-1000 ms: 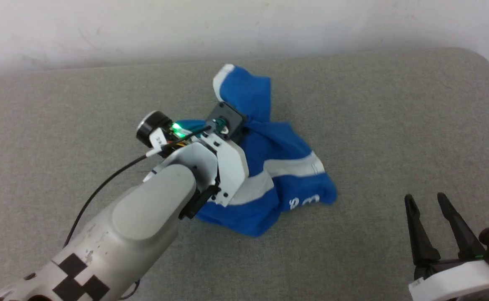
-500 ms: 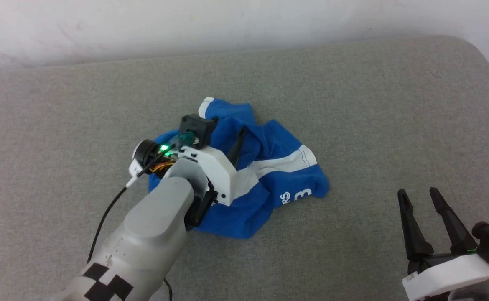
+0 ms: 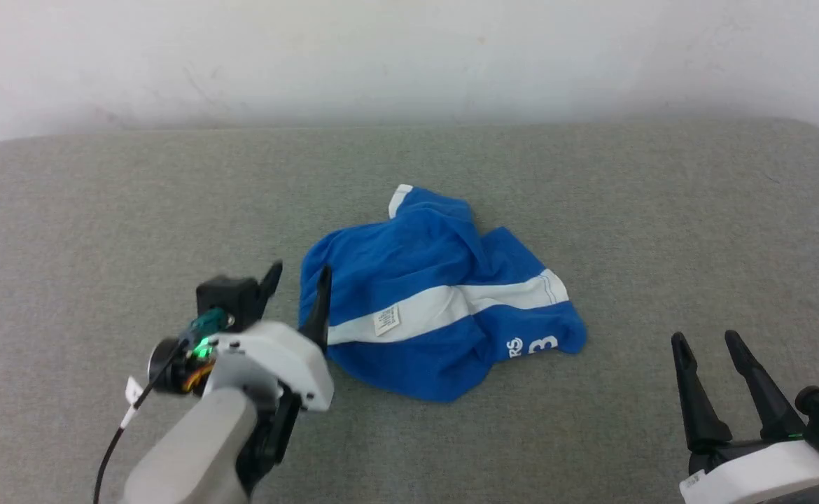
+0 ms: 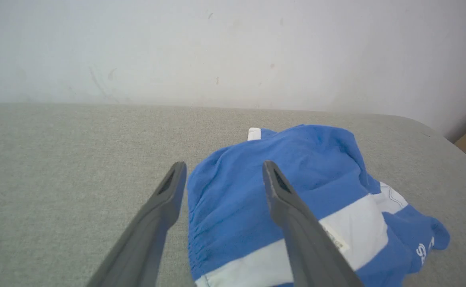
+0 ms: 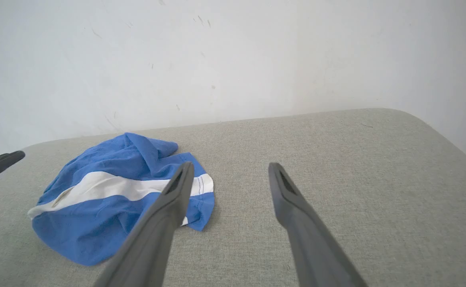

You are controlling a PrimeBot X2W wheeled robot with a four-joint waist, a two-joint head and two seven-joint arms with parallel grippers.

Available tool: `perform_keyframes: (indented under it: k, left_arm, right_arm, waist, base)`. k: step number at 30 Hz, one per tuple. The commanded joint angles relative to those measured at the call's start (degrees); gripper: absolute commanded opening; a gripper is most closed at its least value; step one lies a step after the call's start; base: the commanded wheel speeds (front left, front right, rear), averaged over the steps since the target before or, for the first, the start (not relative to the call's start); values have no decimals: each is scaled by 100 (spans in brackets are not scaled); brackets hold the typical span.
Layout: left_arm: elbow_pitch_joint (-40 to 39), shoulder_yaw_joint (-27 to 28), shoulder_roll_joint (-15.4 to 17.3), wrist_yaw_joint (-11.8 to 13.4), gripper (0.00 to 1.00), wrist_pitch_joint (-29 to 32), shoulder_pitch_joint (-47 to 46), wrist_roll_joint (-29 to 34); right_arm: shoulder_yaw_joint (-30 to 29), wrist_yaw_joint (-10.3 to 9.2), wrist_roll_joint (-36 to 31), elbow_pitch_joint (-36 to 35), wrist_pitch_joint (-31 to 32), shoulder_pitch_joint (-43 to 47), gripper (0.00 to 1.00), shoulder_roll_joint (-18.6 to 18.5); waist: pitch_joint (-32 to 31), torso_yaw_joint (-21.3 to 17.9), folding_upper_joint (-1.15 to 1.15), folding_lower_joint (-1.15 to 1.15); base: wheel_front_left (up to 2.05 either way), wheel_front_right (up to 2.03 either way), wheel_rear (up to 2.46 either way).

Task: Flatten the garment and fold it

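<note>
Head view | garment (image 3: 395, 280) crumpled | left jaws spread, at its edge | right jaws spread, well away

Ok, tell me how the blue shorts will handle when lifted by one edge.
The blue shorts lie crumpled in soft folds, so they'd likely hang limp. The thin cloth looks light. Pushed across the gray fabric surface, they'd probably bunch rather than slide.

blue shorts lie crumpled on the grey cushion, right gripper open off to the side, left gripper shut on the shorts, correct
No. The left gripper is open, not shut on the shorts: the left wrist view shows its jaws spread at their edge, gripping nothing. The rest is right: crumpled on the grey cushion, right gripper open aside.
</note>
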Motion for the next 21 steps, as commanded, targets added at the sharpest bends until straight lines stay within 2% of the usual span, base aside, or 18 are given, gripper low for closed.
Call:
perform_keyframes:
  k: [1,8,13,16,17,18,19,20,21]
  left_arm:
    - [-143,-2,103,41,100,191,182,-98]
    - [-685,-266,507,19,100,1522,446,-436]
    - [-408,-439,653,-40,100,2198,230,-485]
    - [-205,-621,693,-180,100,2658,163,-548]
    - [-163,-705,720,-239,95,2805,158,-548]
    - [-153,-754,720,-306,53,2918,172,-591]
    - [-161,-783,723,-357,19,2984,183,-625]
    - [-166,-842,761,-378,0,3051,183,-590]
    - [-191,-885,799,-397,0,3109,185,-570]
  right_arm:
    - [24,-5,14,-40,10,61,100,15]
    - [110,-5,8,-57,32,-8,100,15]
    - [171,-5,2,-14,40,-118,100,15]
    - [172,-5,5,48,39,-141,100,15]
    - [172,-5,14,78,33,-147,100,15]
    - [175,-5,20,106,25,-148,100,15]
    - [168,-5,33,130,13,-145,100,15]
    - [165,-5,41,151,1,-142,100,15]
    - [159,-5,51,173,-7,-136,100,15]
  waist:
    - [-90,113,0,1]
    - [84,82,0,1]
    - [237,-75,0,1]
    - [269,-169,0,1]
    - [272,-198,0,1]
    - [265,-217,0,1]
    - [260,-228,0,1]
    - [255,-235,0,1]
    - [245,-237,0,1]
  base:
    - [0,0,0]
    - [0,0,0]
    - [0,0,0]
    - [0,0,0]
    - [0,0,0]
    - [0,0,0]
    - [0,0,0]
    - [0,0,0]
    - [0,0,0]
